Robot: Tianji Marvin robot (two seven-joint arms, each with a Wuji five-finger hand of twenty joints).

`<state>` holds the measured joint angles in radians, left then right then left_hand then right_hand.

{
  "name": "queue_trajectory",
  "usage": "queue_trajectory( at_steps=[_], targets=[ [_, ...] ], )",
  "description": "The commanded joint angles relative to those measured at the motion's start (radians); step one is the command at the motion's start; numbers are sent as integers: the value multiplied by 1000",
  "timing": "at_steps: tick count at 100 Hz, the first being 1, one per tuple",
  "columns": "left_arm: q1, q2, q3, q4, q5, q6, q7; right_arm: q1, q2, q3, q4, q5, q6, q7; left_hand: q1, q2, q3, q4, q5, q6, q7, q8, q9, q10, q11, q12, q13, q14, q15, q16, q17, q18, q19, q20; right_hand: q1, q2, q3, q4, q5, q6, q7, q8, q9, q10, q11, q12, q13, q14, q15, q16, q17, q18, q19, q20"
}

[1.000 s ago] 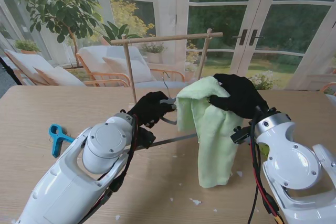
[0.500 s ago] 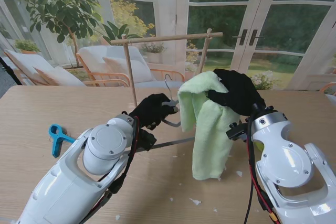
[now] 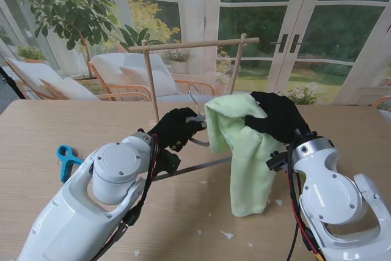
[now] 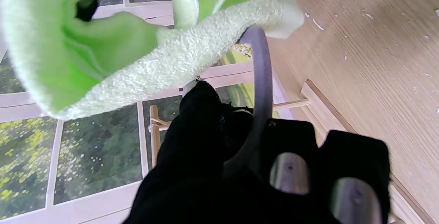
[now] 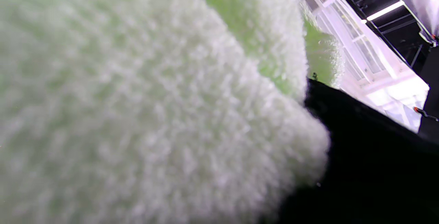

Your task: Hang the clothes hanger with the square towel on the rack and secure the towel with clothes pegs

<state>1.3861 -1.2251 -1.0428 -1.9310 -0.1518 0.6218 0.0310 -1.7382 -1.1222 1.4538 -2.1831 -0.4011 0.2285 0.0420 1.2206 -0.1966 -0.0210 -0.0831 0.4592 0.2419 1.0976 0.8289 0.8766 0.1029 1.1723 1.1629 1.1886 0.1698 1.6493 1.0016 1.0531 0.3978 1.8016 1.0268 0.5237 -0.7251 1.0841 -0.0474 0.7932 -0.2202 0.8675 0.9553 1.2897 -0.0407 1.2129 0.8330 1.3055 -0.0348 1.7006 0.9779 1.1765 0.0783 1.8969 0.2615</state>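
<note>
Hanger and towel held aloft, short of the rack

The clothes hanger (image 3: 197,128) is gripped near its hook by the left hand (image 3: 175,128), fingers closed round the grey wire, so that the hook is kept upright and free for the rack (image 3: 194,45), which stands farther off on the bench (image 3: 36,132). The square towel (image 3: 243,151) is not yet draped over the hanger but bunched at its top in the closed right hand (image 3: 278,115), apparently to work it onto the hanger. A blue clothes peg (image 3: 66,158) lies well apart to the left, untouched; pegging is judged to come only after hanging.
</note>
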Motion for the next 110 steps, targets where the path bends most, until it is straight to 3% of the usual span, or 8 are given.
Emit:
queue_trajectory(
  at_steps=[1,51,75,90,110],
  targets=[
    [3,-9,-6,-20,-7,9,-5,-24,0,5,7,0,10,22,64,86,8,27,-17,60,16,12,48,5,167,42,79,-140,109,2,38,-62,292,37,105,97,77,86,69,-162,41,22,101,-36,83,19,5,49,110,21,78,-204,197,849],
    [-17,-29,-24,-9,13,56,51,-138,16,29,-53,-104,-50,61,68,90,8,27,-21,68,13,13,47,8,167,43,79,-144,110,1,38,-63,292,40,101,81,84,100,66,-152,41,11,111,-40,79,17,6,25,110,20,80,-228,197,847],
    [-32,-35,-37,12,23,88,60,-182,9,23,-83,-117,-87,14,70,92,8,26,-24,72,13,15,45,9,169,44,79,-143,111,0,38,-61,292,40,97,75,94,112,72,-147,46,2,117,-39,80,16,6,20,111,22,80,-236,197,848],
    [-35,-22,-36,20,36,89,25,-156,2,11,-85,-116,-73,-15,70,92,8,26,-24,72,14,15,44,10,170,44,79,-138,112,0,38,-57,292,41,98,79,92,111,69,-146,48,0,118,-43,79,15,6,19,111,23,80,-240,197,849],
    [-29,-7,-20,23,62,77,-12,-76,0,3,-65,-61,-26,-1,68,93,7,26,-23,69,13,14,43,9,170,44,79,-142,111,0,38,-60,292,40,103,95,79,101,60,-147,48,2,108,-42,78,16,6,28,111,23,80,-238,197,849]
  ],
)
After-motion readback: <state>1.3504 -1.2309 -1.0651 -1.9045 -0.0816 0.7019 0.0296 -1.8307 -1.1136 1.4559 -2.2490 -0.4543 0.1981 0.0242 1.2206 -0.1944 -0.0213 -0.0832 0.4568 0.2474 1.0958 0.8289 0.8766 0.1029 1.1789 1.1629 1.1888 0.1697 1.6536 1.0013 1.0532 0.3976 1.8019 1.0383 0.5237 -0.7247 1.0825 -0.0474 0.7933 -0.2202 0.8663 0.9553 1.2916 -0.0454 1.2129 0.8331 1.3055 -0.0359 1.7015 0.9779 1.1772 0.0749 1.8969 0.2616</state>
